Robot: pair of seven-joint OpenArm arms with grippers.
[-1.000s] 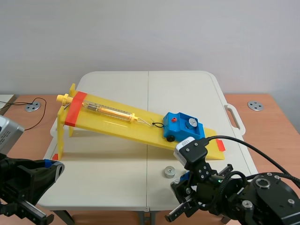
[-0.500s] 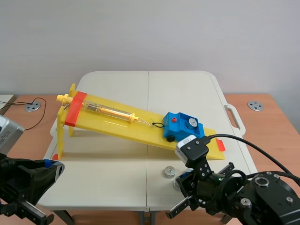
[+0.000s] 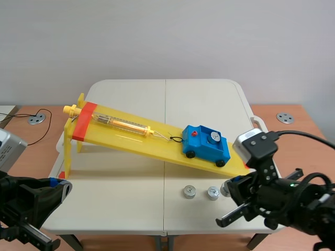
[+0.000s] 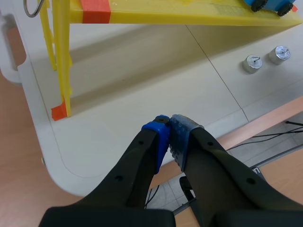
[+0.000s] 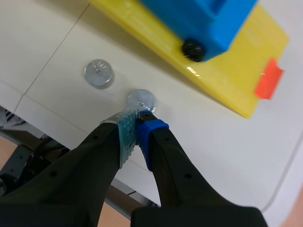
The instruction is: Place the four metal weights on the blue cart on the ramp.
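Note:
The blue cart (image 3: 207, 146) sits low on the yellow ramp (image 3: 115, 139), with one metal weight (image 3: 213, 137) in its tray. Two more weights lie on the table below it, one at the left (image 3: 189, 192) and one at the right (image 3: 212, 193). My right gripper (image 3: 228, 187) is shut, just right of the right-hand weight. In the right wrist view its tips (image 5: 135, 119) hold another weight (image 5: 140, 99), lifted off the table; the two on the table lie farther off, and the cart (image 5: 199, 19) is ahead. My left gripper (image 4: 169, 128) is shut on nothing, near the table's front left edge.
A spring scale (image 3: 123, 124) lies along the ramp, hooked to the cart by a cord. The ramp's tall legs (image 4: 59, 61) stand ahead of my left gripper. The table's front edge (image 3: 131, 230) is close to both grippers. A black cable (image 3: 39, 117) lies at the far left.
My right arm has swung to the right and away from the cart's lower end. That uncovers a second weight on the table. The left arm has not moved.

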